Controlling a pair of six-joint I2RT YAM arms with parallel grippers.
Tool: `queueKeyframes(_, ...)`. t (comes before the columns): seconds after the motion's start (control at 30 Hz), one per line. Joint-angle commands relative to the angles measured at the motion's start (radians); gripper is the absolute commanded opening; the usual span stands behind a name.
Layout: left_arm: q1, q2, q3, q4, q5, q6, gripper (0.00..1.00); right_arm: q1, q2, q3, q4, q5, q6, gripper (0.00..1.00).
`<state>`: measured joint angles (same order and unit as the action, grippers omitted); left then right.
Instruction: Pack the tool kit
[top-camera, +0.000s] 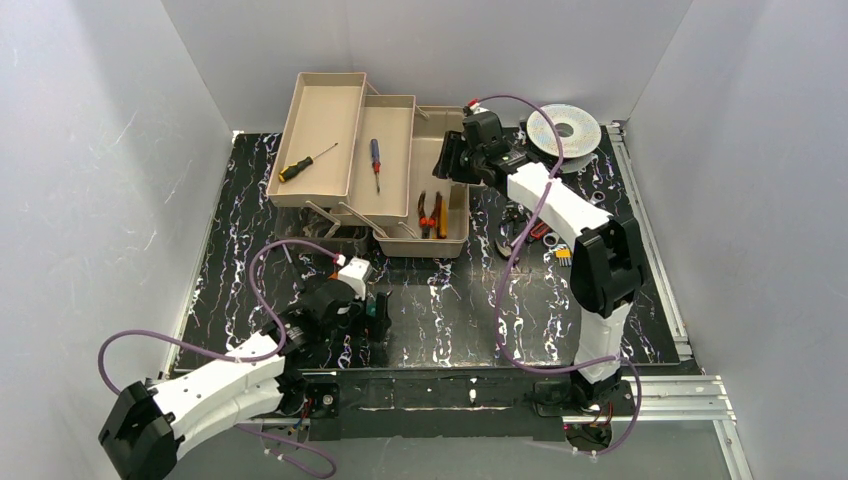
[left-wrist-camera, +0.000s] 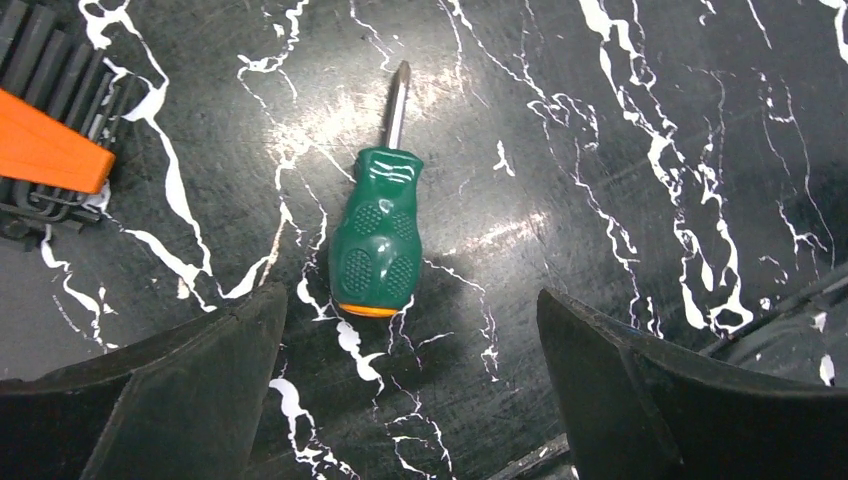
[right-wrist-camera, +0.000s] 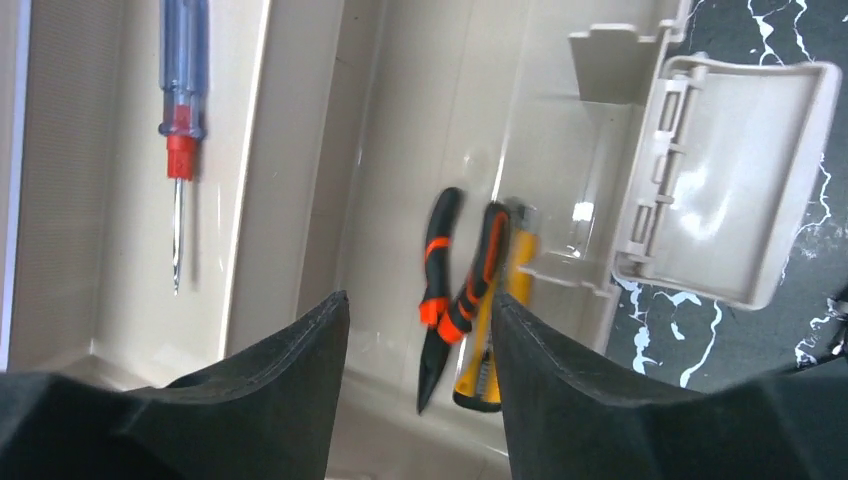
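Two arms are working over one black marbled tabletop (top-camera: 450, 300).

**Left arm.** Toward the near left corner, the left gripper (left-wrist-camera: 412, 305) is hovering low. Its jaws are spread as wide as they appear to go and are holding nothing.
- A green screwdriver (left-wrist-camera: 380, 240) is lying flat on the bare tabletop just ahead of the jaws, apart from both fingers.
- Its long axis is running away from the wrist, with the butt nearest and the tip farthest, leaning slightly right.
- The fingers are standing on either side of that axis. In my judgement, a short advance and a drop should bring them across the handle.
- This arm is plainly the nearer one.
- An orange-and-black tool holder (left-wrist-camera: 50, 150) is sitting to the left of the screwdriver, well apart from it.

**Toolbox.** Toward the far edge, the toolbox (top-camera: 425, 246) is standing open with its trays fanned out to the left.
- A yellow-handled screwdriver (top-camera: 305, 162) is lying in the leftmost tray.
- A blue-handled screwdriver (top-camera: 376, 163) is lying in the middle tray.
- Pliers (right-wrist-camera: 438, 250) and a yellow knife (right-wrist-camera: 478, 378) are lying side by side in the bottom compartment.

**Right arm.** The right gripper (right-wrist-camera: 418, 300) is hanging over that bottom compartment with its jaws partly parted, gripping nothing.

**Surroundings.** A silver spool (top-camera: 563, 130) is resting near the far right corner. Plain grey walls (top-camera: 120, 150) are enclosing the tabletop on three sides.
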<state>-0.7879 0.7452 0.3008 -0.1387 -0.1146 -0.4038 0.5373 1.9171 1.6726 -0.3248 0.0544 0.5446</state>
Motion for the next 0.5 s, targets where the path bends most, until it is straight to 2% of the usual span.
queueKeyframes(0.0, -0.005, 0.066, 0.074, -0.078, -0.076, -0.058, 0.95, 0.0, -0.129, -0.062, 0.063, -0.025, -0.028, 0.63)
queueKeyframes(0.47, -0.019, 0.423, 0.231, -0.14, -0.089, -0.052, 0.76, -0.061, -0.613, -0.556, 0.169, -0.015, -0.04, 0.61)
